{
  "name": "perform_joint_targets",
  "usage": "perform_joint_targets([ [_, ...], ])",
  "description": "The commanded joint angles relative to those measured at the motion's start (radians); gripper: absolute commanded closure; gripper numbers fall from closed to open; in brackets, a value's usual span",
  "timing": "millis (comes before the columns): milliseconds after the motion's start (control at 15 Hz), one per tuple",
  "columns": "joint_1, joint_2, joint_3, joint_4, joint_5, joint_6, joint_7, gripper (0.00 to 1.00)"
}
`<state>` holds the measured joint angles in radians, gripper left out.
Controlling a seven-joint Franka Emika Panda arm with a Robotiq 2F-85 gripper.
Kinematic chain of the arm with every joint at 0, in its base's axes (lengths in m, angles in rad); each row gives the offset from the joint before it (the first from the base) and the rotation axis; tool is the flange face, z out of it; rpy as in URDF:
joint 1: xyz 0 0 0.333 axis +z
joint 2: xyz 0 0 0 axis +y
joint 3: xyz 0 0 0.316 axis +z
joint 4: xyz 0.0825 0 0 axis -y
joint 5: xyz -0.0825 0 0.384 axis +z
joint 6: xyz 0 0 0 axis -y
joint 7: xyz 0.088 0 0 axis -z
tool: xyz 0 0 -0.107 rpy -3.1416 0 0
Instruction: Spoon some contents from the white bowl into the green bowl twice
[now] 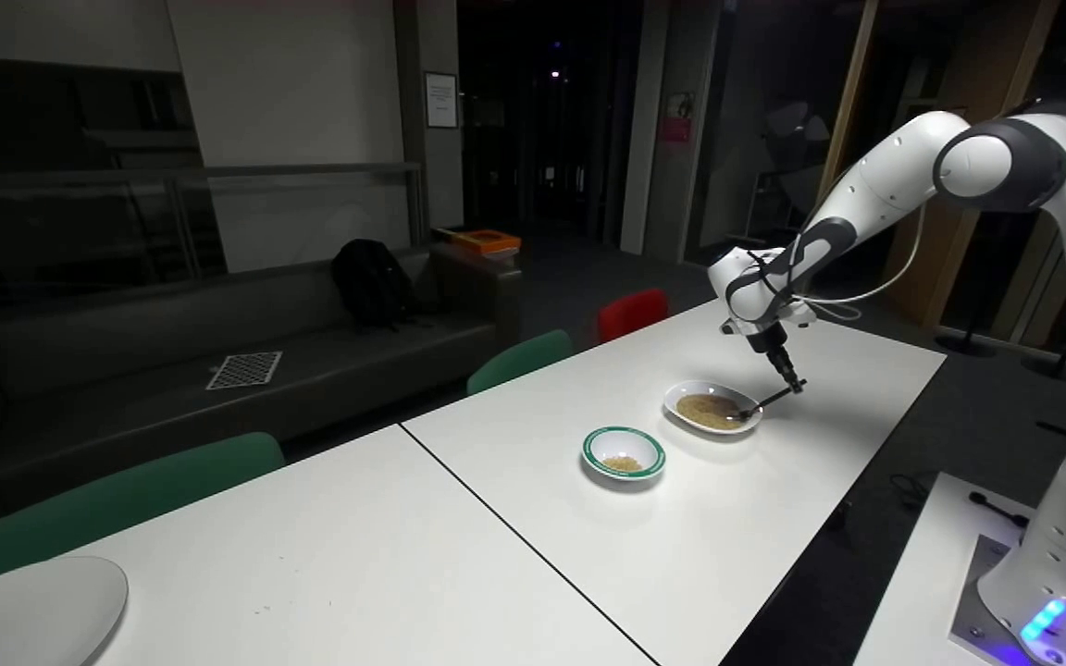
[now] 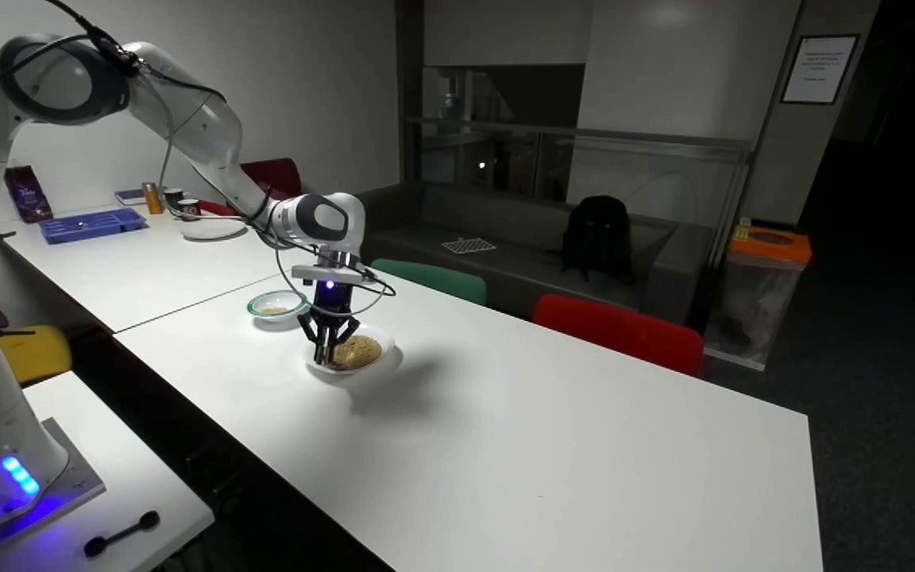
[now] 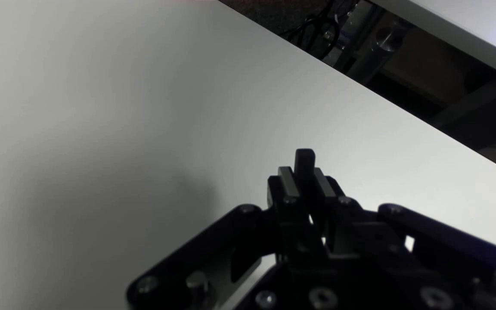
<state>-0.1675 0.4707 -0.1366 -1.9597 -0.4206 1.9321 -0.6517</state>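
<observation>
A long white tabletop (image 2: 569, 445) stretches beneath the jaws. A white robot arm (image 1: 894, 176) reaches over it, angling down to the jaws. Across the tabletop from the jaws stand a red chair (image 2: 620, 331) and a green chair (image 2: 430, 278). Just beside the jaws, lower down, sits the shallow white bowl (image 1: 688, 389). Slightly smaller, the green bowl (image 1: 624, 446), white inside with a green rim, sits farther from the jaws. The jaws are pinched around the handle of a dark spoon (image 1: 778, 396), its end poking out between them in the wrist view. From there the spoon slants down to the white bowl, its head at the tan contents (image 1: 705, 410); whether in or just above them cannot be told. A smaller patch lies in the green bowl.
</observation>
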Motion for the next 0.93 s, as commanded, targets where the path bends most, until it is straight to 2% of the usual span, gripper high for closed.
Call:
perform_joint_targets([
  [0,-0.011,0.034,0.018,0.053,0.011,-0.050,0.006,0.97],
  [867,-0.032,0.036,0.052,0.076,0.121,0.010,-0.013,0.97],
])
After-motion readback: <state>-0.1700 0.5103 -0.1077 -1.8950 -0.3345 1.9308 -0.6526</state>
